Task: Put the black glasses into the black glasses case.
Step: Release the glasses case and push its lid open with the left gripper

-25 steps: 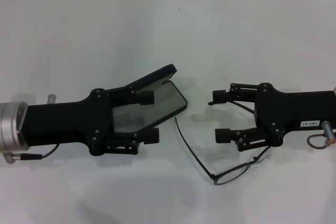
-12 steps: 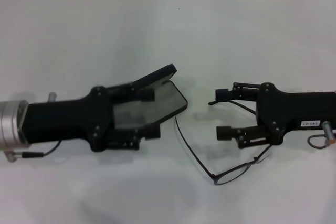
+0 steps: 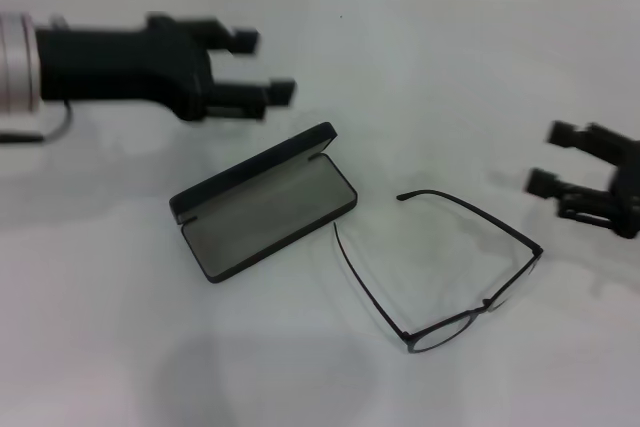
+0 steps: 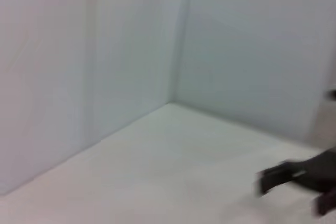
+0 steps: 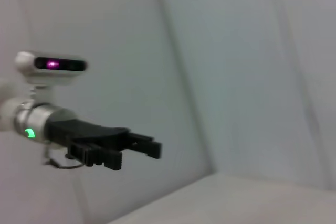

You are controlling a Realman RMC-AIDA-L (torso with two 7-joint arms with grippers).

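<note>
case lies open | glasses beside, unfolded | both hands spread, empty | advice: pinch the frame bridge, lower gently

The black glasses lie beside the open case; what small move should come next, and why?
Probably bring the right end effector down over the black glasses. They lie unfolded on the table next to the open black glasses case, and both end effectors are raised, open and empty.

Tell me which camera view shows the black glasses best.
The head view: the black glasses lie unfolded on the table beside the open black glasses case. Neither wrist view shows the glasses at all, only walls, tabletop and a gripper.
</note>
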